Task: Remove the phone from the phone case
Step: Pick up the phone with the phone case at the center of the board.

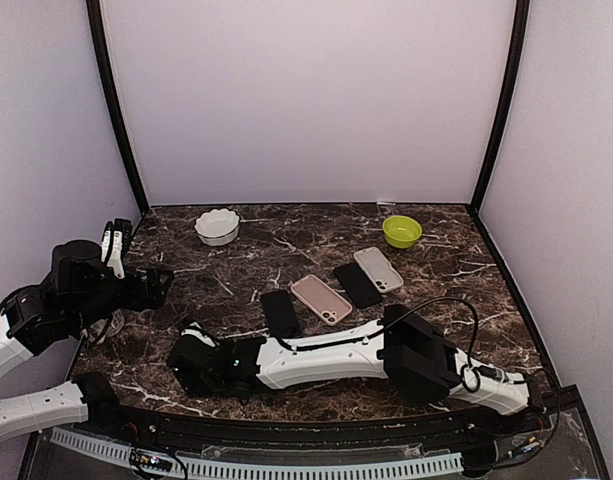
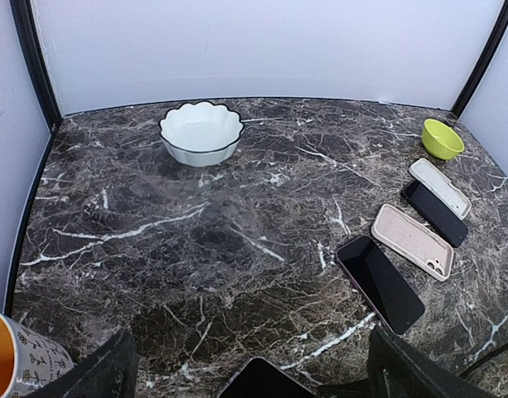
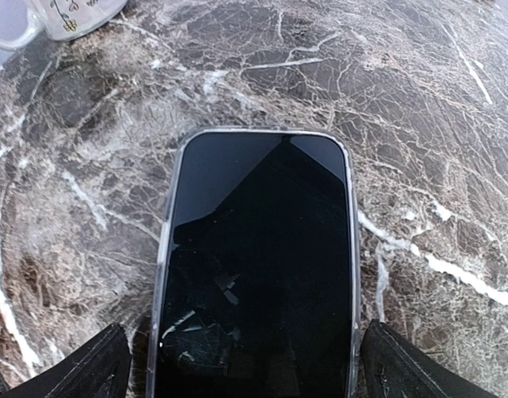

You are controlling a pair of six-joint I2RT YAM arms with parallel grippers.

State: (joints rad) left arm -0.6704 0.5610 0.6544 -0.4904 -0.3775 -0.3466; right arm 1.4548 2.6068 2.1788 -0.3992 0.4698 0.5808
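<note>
A black-screened phone in a clear phone case [image 3: 254,274] lies face up on the dark marble table. My right gripper [image 3: 252,377] is open, with one finger on each side of the phone's near end and not touching it. In the top view the right arm reaches across to the left, and the right gripper [image 1: 183,360] covers the phone. My left gripper [image 1: 158,283] is open and hangs above the table's left side with nothing in it. In the left wrist view a dark rounded corner with a pale rim [image 2: 266,380] shows at the bottom edge between the left fingers [image 2: 100,375].
Right of centre lie a bare black phone [image 1: 281,313], a pink case [image 1: 321,298], another black phone [image 1: 357,284] and a pale case [image 1: 378,268]. A white scalloped bowl [image 1: 217,226] and a green bowl [image 1: 402,231] stand at the back. A patterned mug [image 2: 17,365] is at the left edge.
</note>
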